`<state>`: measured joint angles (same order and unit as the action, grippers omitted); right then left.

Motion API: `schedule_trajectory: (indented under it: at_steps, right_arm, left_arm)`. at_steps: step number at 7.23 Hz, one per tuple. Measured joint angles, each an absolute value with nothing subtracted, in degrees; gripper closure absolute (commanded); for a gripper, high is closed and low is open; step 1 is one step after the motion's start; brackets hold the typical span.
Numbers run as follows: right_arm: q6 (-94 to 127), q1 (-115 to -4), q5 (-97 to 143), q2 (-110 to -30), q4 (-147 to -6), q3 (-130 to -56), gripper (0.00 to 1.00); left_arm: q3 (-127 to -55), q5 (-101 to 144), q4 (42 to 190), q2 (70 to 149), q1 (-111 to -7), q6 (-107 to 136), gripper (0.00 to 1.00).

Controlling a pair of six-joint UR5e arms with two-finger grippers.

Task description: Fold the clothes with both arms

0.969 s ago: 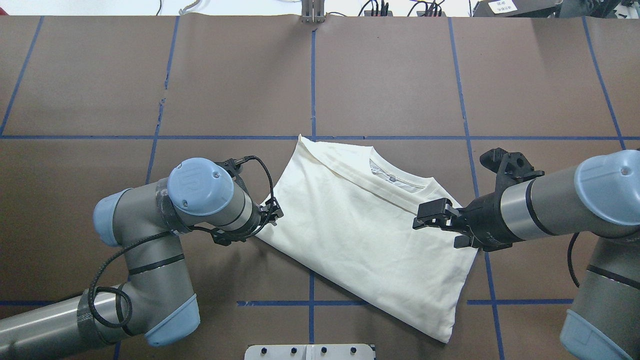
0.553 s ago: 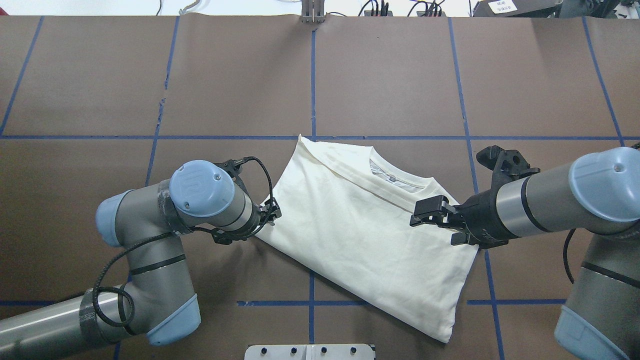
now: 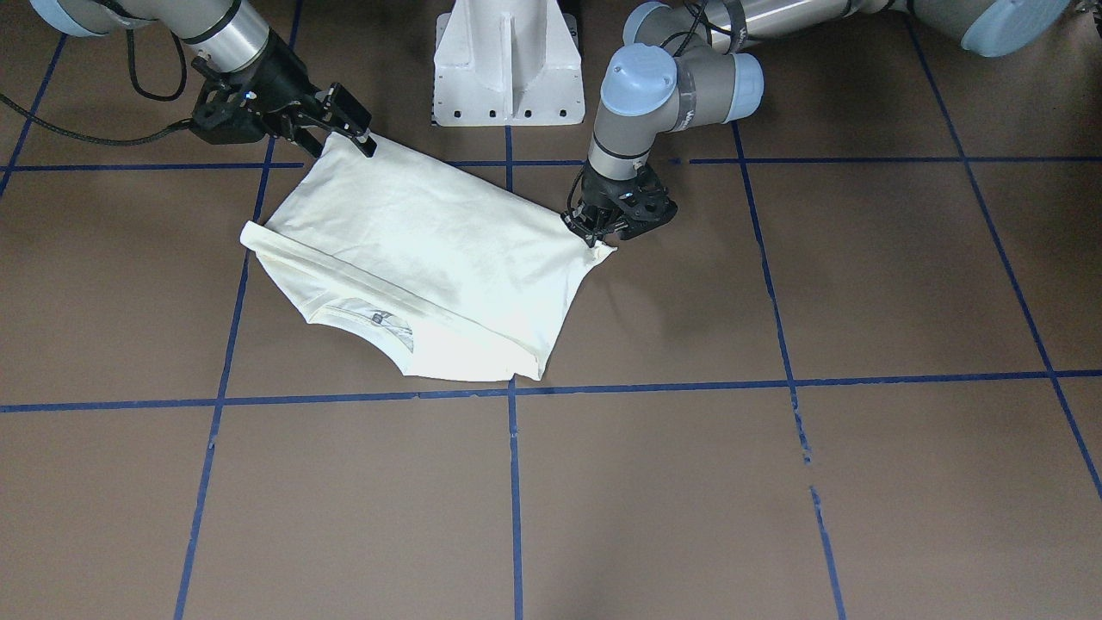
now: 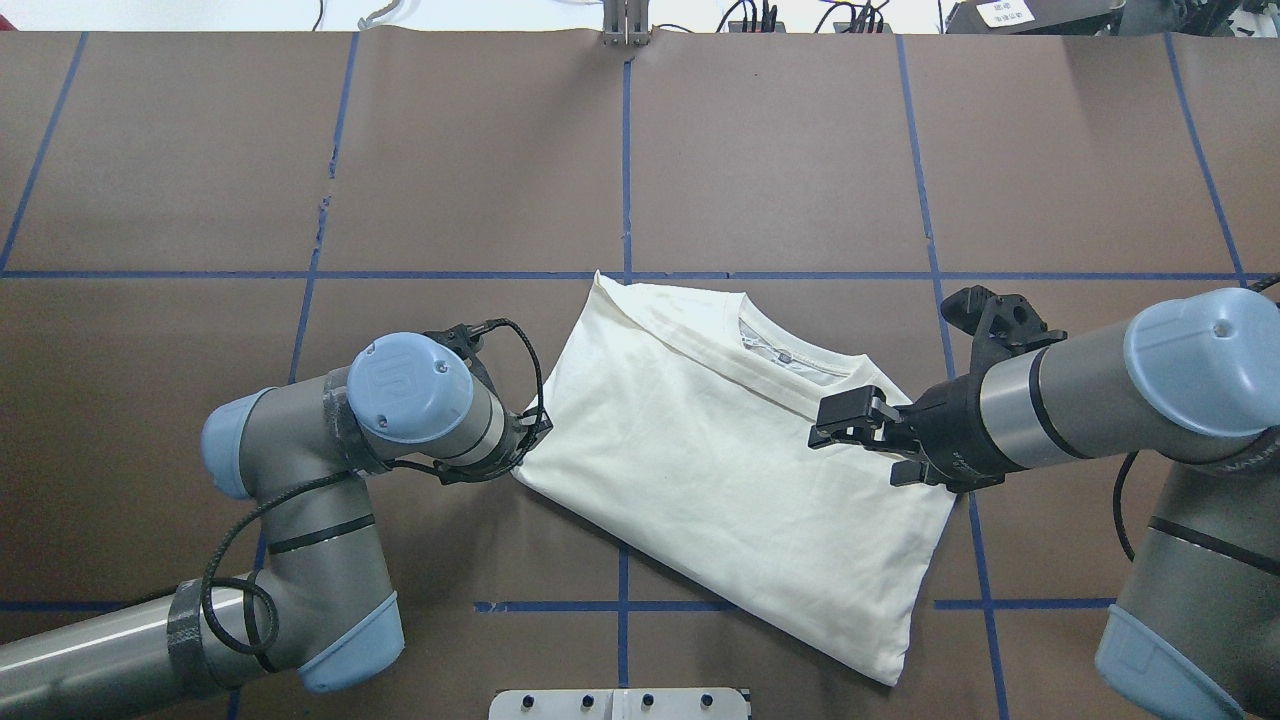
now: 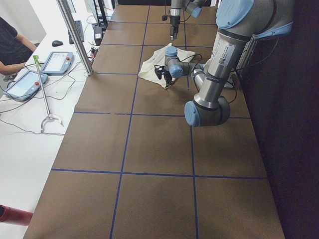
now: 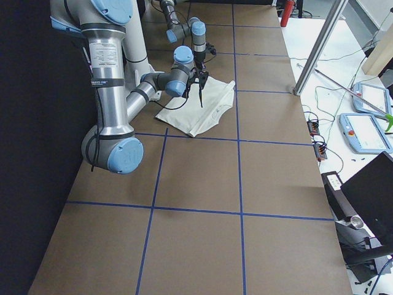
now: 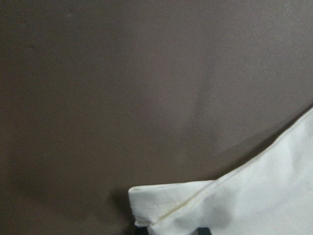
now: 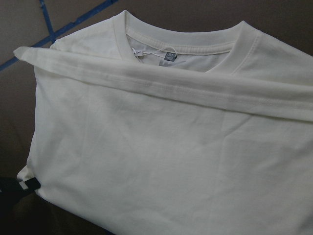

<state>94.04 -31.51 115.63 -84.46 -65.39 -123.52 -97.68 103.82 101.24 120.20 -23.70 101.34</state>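
The cream-white T-shirt [image 4: 720, 470] lies folded on the brown table, plain front up, with a sleeve band across it and the collar [image 4: 790, 355] at the far side. The neck print is visible. It also shows in the front view [image 3: 422, 250] and the right wrist view [image 8: 146, 147]. My left gripper [image 4: 535, 432] is low at the shirt's left corner and shut on it [image 3: 598, 232]; the hemmed corner [image 7: 195, 205] fills the bottom of the left wrist view. My right gripper [image 4: 835, 425] is open and hovers over the shirt's right edge below the collar [image 3: 355, 127].
The white pedestal base [image 3: 506, 60] stands at the table's near edge. Blue tape lines [image 4: 625, 200] divide the brown surface into squares. Beside the table are a metal pole [image 5: 75, 35], tablets [image 5: 55, 62] and cables.
My right gripper has moved a little to the left over the shirt, still open. My left arm has shifted slightly toward the shirt's corner. The shirt has not moved.
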Motion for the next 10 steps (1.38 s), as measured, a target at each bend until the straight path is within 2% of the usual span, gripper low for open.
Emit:
schedule_trajectory:
  at_steps: [3,5,7,10]
  right_arm:
    - [94.0,-31.6,115.7,-84.5,-65.4,-123.6,0.00]
    - [94.0,-31.9,115.7,-84.6,-65.4,-123.6,0.00]
    - [94.0,-32.6,115.6,-84.7,-65.5,-123.3,0.00]
    - [94.0,-33.4,115.0,-84.5,-65.6,-121.7,0.00]
  left_arm:
    - [-97.9,103.6,100.8,120.6,-26.4,100.3,1.00]
    - [-93.4,103.6,101.1,123.8,-32.2,96.2,1.00]
    - [-81.3,103.6,103.1,132.6,-38.5,91.1,1.00]
    - [-61.4,103.1,119.1,141.9,-43.3,84.2,1.00]
